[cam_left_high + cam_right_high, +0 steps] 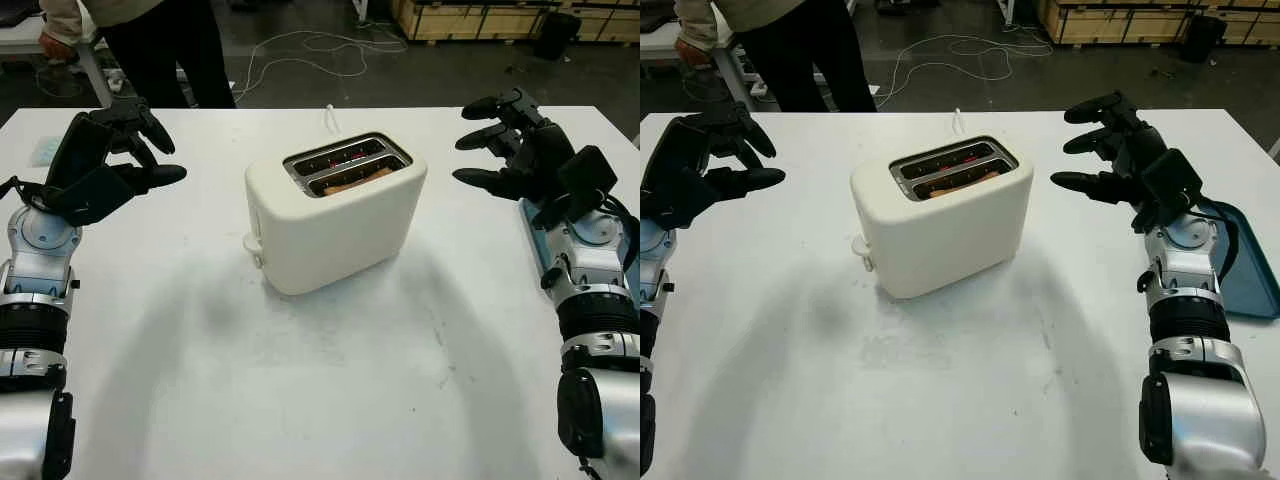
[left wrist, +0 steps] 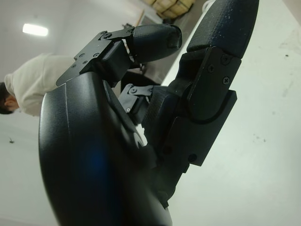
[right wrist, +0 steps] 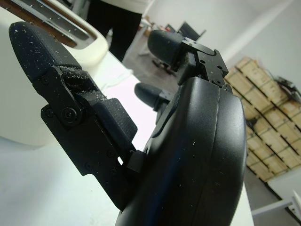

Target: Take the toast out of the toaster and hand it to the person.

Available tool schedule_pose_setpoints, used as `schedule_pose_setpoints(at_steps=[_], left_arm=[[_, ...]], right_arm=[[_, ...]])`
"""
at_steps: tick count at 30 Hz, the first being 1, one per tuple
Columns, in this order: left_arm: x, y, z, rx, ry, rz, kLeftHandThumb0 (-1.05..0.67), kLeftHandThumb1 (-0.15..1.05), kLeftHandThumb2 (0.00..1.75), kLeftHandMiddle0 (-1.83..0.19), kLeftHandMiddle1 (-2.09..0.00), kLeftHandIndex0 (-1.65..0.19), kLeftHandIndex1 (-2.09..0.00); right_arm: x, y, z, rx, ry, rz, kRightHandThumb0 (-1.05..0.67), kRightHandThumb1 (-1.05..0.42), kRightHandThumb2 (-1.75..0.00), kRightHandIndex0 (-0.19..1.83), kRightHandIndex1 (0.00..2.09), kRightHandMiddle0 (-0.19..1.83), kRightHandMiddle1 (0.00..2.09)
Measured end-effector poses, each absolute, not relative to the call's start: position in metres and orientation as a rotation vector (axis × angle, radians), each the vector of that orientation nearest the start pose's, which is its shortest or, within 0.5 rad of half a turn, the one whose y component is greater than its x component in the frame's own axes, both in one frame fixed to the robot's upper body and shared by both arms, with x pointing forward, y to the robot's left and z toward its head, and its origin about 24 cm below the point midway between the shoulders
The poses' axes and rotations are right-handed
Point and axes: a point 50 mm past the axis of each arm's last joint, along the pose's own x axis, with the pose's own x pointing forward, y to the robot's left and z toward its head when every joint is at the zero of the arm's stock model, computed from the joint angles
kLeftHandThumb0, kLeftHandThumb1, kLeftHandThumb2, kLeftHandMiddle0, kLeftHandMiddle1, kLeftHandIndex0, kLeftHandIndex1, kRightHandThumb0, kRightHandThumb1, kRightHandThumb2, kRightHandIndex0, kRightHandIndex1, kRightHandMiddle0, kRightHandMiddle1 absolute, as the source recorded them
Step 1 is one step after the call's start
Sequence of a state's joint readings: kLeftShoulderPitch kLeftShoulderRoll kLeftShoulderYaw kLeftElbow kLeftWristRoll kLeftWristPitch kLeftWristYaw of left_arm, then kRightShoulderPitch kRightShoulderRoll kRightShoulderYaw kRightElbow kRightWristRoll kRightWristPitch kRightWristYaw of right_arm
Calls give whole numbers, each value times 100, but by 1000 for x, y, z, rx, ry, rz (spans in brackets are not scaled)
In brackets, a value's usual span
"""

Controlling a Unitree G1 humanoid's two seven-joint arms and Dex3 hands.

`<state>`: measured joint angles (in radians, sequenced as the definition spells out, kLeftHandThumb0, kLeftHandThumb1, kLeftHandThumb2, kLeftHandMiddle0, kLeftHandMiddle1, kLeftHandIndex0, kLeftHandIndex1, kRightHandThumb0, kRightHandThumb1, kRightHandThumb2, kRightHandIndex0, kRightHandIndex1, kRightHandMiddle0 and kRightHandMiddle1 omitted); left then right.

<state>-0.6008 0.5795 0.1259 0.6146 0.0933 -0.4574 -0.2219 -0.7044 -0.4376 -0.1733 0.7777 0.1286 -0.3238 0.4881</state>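
Note:
A cream two-slot toaster (image 1: 335,225) stands at the middle of the white table (image 1: 300,400). A brown slice of toast (image 1: 352,181) sits low in its nearer slot; the far slot looks dark with a red glow. My left hand (image 1: 140,150) hovers to the left of the toaster, well apart from it. My right hand (image 1: 480,140) hovers open to the toaster's right, fingers pointing toward it, not touching. A person (image 1: 150,40) in dark trousers and a light top stands beyond the table's far left edge.
A blue tray (image 1: 1240,260) lies at the table's right edge beside my right forearm. The toaster's white cord (image 1: 330,120) runs off the far edge. Cables lie on the floor (image 1: 320,50) behind, and wooden crates (image 1: 480,20) stand at the back right.

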Motion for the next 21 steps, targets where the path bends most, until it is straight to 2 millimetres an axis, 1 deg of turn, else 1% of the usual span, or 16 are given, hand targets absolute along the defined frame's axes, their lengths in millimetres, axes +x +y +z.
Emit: schedule_pose_setpoints(at_steps=[21], left_arm=[[342, 268, 170, 646, -398, -63, -105, 84, 0, -70, -152, -64, -151]], right_arm=[[364, -242, 144, -257, -257, 268, -105, -60, 0, 0, 152, 6, 134]])
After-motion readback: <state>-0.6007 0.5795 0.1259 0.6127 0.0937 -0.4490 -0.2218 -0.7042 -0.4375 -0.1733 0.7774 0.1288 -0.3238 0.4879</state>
